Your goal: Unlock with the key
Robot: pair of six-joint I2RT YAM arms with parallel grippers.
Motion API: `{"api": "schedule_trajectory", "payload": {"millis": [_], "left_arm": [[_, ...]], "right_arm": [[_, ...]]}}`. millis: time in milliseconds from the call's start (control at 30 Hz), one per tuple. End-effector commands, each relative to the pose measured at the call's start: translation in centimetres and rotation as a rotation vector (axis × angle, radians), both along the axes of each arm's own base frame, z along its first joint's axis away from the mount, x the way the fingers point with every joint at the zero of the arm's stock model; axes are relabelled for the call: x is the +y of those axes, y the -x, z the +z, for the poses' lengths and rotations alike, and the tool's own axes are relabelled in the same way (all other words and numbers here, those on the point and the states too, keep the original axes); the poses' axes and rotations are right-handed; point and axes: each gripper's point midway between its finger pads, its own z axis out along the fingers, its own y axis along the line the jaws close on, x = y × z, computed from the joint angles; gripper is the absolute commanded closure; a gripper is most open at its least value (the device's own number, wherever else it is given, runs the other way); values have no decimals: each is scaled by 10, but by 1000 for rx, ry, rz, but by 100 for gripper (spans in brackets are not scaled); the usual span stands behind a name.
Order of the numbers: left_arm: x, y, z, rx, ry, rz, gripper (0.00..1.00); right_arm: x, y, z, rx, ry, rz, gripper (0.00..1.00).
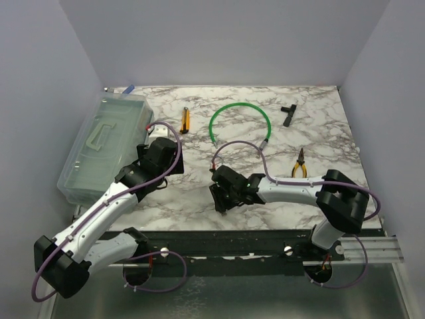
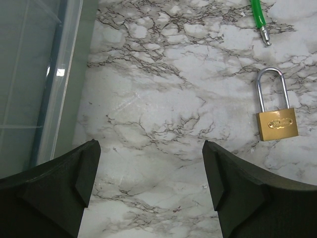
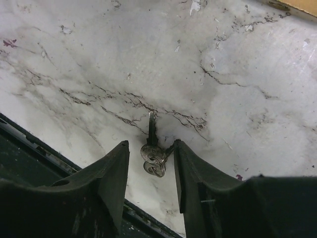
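Note:
The small silvery key (image 3: 152,130) lies flat on the marble with a ring and a second key (image 3: 154,168) attached, close to the table's near edge. My right gripper (image 3: 150,145) is low over it, open, with one finger on each side of the key head; the second key touches the right finger. In the top view the right gripper (image 1: 220,201) hides the key. The brass padlock (image 2: 277,124) with its steel shackle lies flat on the marble, to the right of my open, empty left gripper (image 2: 151,168) (image 1: 159,159), which hovers beside the box.
A clear plastic box (image 1: 106,143) stands at the left. A green cable loop (image 1: 239,119), a yellow utility knife (image 1: 185,120), a black T-shaped tool (image 1: 287,113) and yellow-handled pliers (image 1: 299,163) lie further back. The table's near edge (image 3: 59,158) is right in front of the key.

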Motion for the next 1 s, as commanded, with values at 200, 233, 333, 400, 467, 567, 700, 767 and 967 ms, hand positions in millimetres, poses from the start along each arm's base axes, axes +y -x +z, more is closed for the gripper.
{"api": "schedule_trajectory", "payload": {"millis": [200, 233, 333, 400, 467, 567, 700, 767, 967], "left_arm": [[-1, 0, 5, -25, 27, -3, 11], [-1, 0, 6, -26, 29, -3, 11], [-1, 0, 6, -28, 29, -4, 11], [-1, 0, 6, -28, 31, -4, 11], [-1, 0, 6, -28, 30, -4, 11], [-1, 0, 6, -28, 30, -5, 11], [-1, 1, 6, -29, 31, -6, 11], [-1, 1, 6, -30, 31, -5, 11], [-1, 1, 6, -29, 30, -7, 11]], "right_arm": [[2, -1, -5, -54, 100, -33, 58], [2, 0, -5, -56, 107, -33, 59], [-3, 1, -6, -63, 156, -55, 59], [-4, 1, -6, -72, 174, -65, 59], [-5, 2, -8, -70, 183, -63, 59], [-6, 3, -14, -62, 201, -62, 59], [-6, 5, -19, -56, 220, -55, 59], [-5, 7, -21, -50, 222, -49, 59], [-6, 11, -30, -39, 243, -41, 66]]}}
